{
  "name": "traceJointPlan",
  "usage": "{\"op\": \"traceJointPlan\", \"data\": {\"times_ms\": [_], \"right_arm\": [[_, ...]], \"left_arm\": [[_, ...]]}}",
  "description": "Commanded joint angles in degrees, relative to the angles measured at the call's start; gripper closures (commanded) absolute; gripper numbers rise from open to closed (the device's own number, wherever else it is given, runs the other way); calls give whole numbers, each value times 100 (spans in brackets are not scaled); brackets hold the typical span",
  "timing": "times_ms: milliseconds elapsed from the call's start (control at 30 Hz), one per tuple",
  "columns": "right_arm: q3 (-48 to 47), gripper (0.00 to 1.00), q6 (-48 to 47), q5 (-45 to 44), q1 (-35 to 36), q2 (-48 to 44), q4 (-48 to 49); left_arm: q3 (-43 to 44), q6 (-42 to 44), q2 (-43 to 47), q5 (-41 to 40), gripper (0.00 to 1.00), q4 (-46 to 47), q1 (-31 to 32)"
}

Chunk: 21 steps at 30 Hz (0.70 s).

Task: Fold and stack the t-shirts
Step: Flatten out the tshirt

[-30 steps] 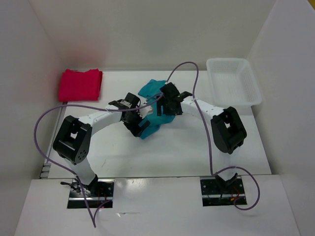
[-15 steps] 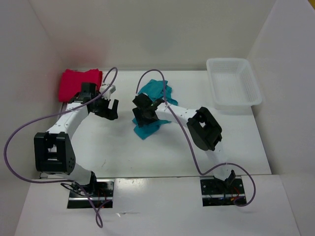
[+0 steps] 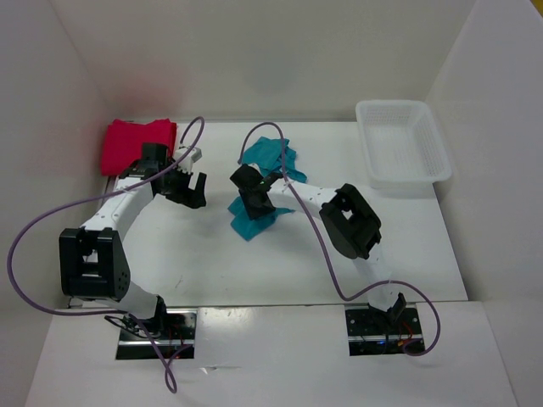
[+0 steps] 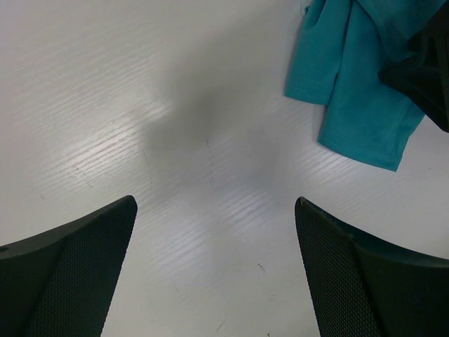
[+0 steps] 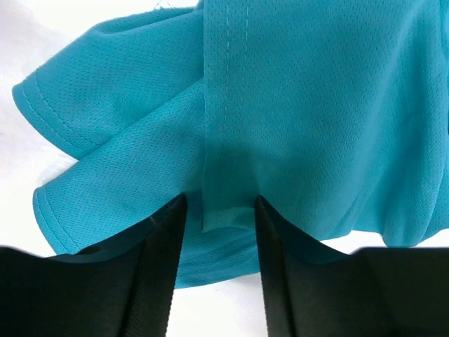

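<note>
Right gripper (image 5: 217, 205) jaws narrow, closing over a seamed fold of the teal t-shirt (image 5: 295, 98). It grips nothing yet; the likely risk is cloth slipping out on a pull, or the crumpled shirt dragging and bunching instead of flattening. Left gripper (image 4: 215, 205) jaws wide, empty, over bare table (image 4: 105, 105), teal sleeve up-right of it, not touching; one-handed spreading may skew the fold. Shirt lies crumpled mid-table; folded red pile (image 3: 136, 146) in far-left corner, white basket (image 3: 399, 105) far right, well apart.

The folded shirt (image 3: 136, 146) lies in the table's (image 3: 212, 263) far left corner, the basket (image 3: 390, 104) far right. The crumpled shirt (image 3: 265, 156) lies between them.
</note>
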<state>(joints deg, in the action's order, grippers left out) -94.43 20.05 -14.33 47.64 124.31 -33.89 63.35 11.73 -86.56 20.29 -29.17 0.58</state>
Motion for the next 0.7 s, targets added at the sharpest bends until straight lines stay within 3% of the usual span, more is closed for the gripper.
{"op": "traceJointPlan", "data": {"times_ms": [0, 367, 533, 633, 667], "right_arm": [[65, 56, 51, -176, 9, -153, 31], [127, 59, 104, -176, 9, -276, 84], [127, 84, 156, -123, -44, -276, 137], [127, 88, 157, -123, -44, -276, 137], [127, 96, 157, -123, -44, -276, 137]], "left_arm": [[-51, -56, 193, 247, 0, 43, -5], [-104, 49, 245, 300, 0, 43, -5], [-104, 49, 245, 300, 0, -10, -5], [-104, 49, 298, 300, 0, -10, -5], [-104, 49, 298, 352, 0, -10, -5]]}}
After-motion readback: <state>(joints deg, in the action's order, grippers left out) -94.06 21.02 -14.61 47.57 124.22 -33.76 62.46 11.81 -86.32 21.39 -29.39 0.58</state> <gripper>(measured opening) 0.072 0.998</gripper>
